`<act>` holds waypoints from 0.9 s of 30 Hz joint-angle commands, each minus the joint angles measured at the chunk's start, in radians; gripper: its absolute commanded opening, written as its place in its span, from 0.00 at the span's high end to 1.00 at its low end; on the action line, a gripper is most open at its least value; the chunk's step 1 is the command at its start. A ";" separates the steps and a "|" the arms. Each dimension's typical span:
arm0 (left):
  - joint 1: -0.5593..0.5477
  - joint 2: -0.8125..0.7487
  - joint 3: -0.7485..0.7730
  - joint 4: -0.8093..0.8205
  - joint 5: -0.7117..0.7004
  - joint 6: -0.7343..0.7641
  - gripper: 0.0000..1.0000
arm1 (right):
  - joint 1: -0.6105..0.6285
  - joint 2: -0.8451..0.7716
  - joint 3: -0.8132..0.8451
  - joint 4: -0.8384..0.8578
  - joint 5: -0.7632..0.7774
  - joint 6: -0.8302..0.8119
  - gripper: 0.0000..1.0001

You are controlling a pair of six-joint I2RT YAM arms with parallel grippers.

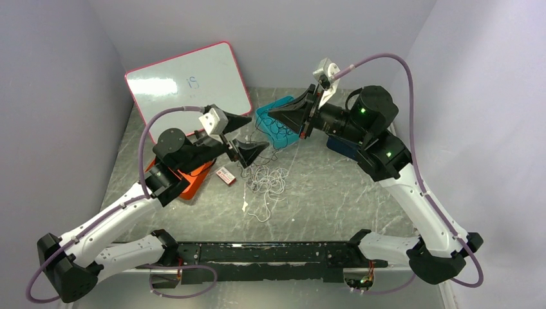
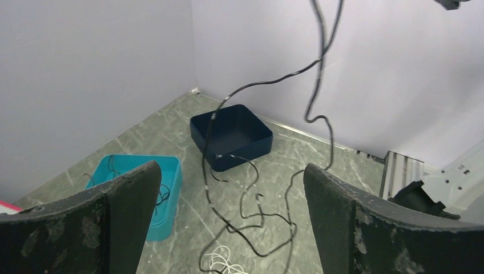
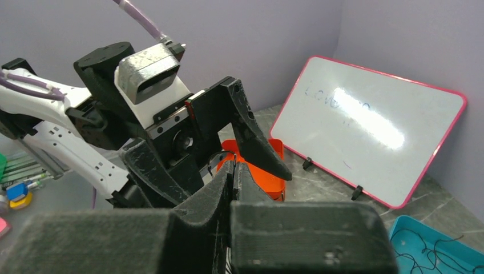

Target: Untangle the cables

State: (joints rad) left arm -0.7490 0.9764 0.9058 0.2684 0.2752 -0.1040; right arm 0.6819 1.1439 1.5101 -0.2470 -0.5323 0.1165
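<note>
Where it hangs in the air, the black cable (image 2: 321, 57) is thin and kinked, dropping from above to loose loops on the table (image 1: 335, 193) in front of the navy tray (image 2: 240, 154). A white cable (image 1: 264, 177) lies in slack coils mid-table, and more dark cables (image 1: 281, 129) sit in the teal tray (image 1: 263, 116). At left, a whiteboard (image 1: 187, 80) leans on the back wall, an orange tray (image 1: 196, 181) sits under the left arm (image 1: 116, 215), and a small red-and-white box (image 1: 225, 175) lies beside it. The left gripper (image 1: 257, 133) hovers above the white coils, jaws spread wide, holding nothing. The right gripper (image 1: 270, 112), raised over the teal tray and pointing left, is clenched on the black cable.
</note>
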 commanded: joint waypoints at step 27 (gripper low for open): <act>-0.005 0.139 0.028 0.198 0.127 -0.132 0.32 | 0.004 0.004 -0.044 0.098 0.044 0.104 1.00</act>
State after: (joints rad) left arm -0.7490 1.1141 0.9058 0.4232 0.4332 -0.2283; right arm 0.6819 1.1606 1.4784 -0.1658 -0.4904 0.2153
